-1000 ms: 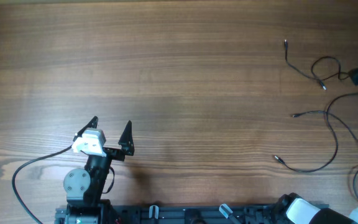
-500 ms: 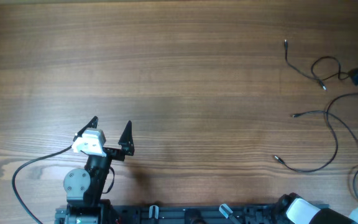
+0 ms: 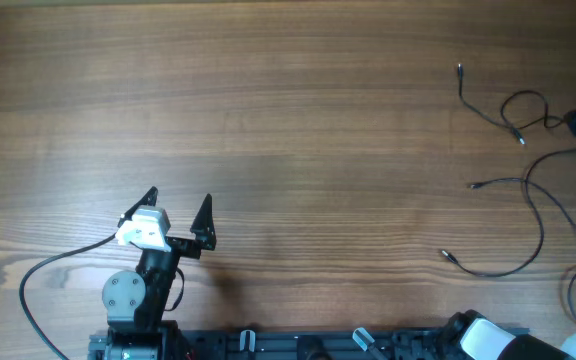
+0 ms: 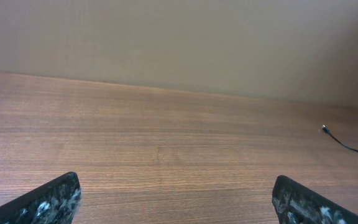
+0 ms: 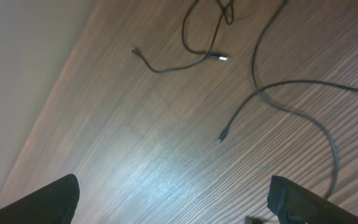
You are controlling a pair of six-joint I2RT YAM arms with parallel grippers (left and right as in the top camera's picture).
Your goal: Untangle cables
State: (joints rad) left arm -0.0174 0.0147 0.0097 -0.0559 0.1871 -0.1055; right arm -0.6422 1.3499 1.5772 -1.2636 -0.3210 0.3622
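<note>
While neither arm holds anything, the task stands at its opening reach, as I judge it. At the left, near the front edge of the brown wood-grain tabletop, the left black two-finger end effector sits with its fingers spread wide, well apart from the work. Far to the right lie the thin black cables with small plugs, in loose curving strands that cross one another close to the right edge. The right end effector hangs above them, fingers likewise spread and gripping nothing. Next, it probably needs to come down on one strand near a free plug and draw it leftward, clear of the crossings. No container shows in any view.
</note>
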